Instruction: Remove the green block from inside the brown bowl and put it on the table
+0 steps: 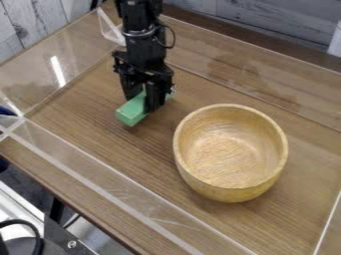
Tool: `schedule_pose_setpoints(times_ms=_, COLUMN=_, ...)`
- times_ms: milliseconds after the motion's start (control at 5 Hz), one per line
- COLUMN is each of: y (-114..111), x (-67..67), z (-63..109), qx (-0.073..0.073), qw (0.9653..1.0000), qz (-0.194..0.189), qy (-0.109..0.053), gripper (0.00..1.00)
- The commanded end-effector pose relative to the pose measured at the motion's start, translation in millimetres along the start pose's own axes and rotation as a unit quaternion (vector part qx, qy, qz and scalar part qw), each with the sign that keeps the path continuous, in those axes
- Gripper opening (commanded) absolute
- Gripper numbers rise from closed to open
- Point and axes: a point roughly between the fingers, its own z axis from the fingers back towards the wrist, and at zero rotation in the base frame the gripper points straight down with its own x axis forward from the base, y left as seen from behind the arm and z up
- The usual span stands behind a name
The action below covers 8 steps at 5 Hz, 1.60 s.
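The green block (131, 111) is at the table (94, 139) surface, left of the brown bowl (230, 152) and outside it. My gripper (143, 98) comes down from above with its black fingers shut on the block's upper end. The block tilts slightly, its lower end on or just above the wood. The bowl stands empty a short way to the right of the gripper.
Low clear acrylic walls (80, 199) border the tabletop on the left, front and back. The arm (139, 25) rises toward the back left corner. A pale plank surface shows beyond the back wall.
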Motion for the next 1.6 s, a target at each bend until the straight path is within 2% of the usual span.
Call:
schedule_pose_setpoints(times_ms=0, y=10, x=12.3, z=15.4, qx=0.014, qw=0.9994, qz=0.007, qy=-0.032, gripper=0.0)
schedule_pose_setpoints(times_ms=200, y=12, x=12.0, z=14.4, qx=0.013, qw=0.9994, qz=0.01, qy=-0.03, gripper=0.0)
schedule_pose_setpoints(times_ms=400, y=12, x=11.7, z=18.6, qx=0.012, qw=0.9994, qz=0.013, qy=-0.031, gripper=1.0)
schedule_pose_setpoints(times_ms=600, y=12, x=12.6, z=24.5, qx=0.011, qw=0.9992, qz=0.015, qy=-0.034, gripper=1.0)
schedule_pose_setpoints(times_ms=1000, y=7, x=15.5, z=49.2, qx=0.01, qw=0.9982, qz=0.012, qy=-0.057, gripper=1.0)
schedule_pose_setpoints(times_ms=1400, y=-6, x=19.0, z=100.8, qx=0.012, qw=0.9952, qz=0.005, qy=-0.097, gripper=1.0)
